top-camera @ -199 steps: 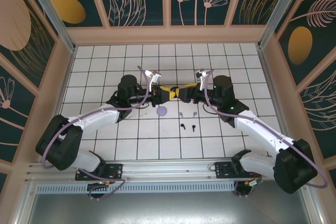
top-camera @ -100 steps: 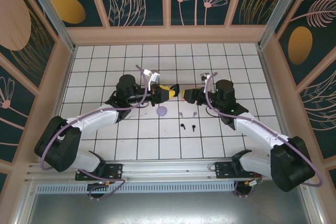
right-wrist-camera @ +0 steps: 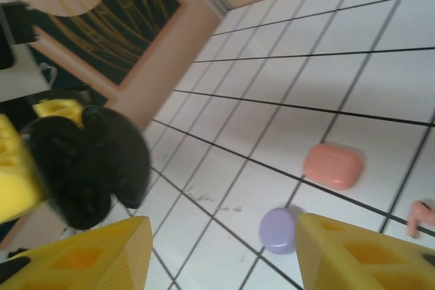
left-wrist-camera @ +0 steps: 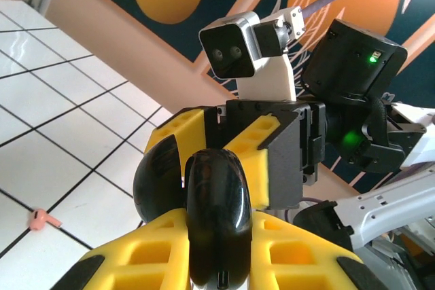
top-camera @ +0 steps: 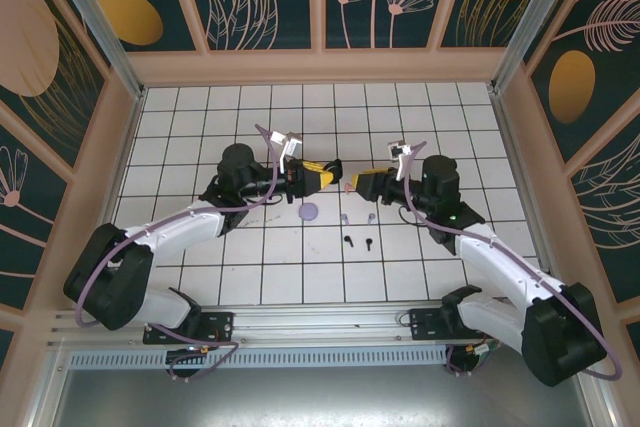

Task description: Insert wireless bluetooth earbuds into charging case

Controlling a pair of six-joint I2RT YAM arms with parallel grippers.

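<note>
Two grippers: left gripper (top-camera: 326,176) clamped on black charging case (left-wrist-camera: 217,215), held off table (top-camera: 200,117); right gripper (top-camera: 360,184) jaws apart, empty.
Earbuds (top-camera: 348,240): loose on table.
Risk: tiny buds may slip; bumped case could twist free.

My left gripper (top-camera: 330,175), clamped on the black charging case (left-wrist-camera: 217,212), faced my right gripper (top-camera: 355,186), near but apart. The right's jaws stood apart, empty. Both arms reached inward, elbows bent.

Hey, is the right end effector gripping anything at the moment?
No, the right end effector stands open, with the tiled floor and the lilac case lying on it visible through the gap.
</note>
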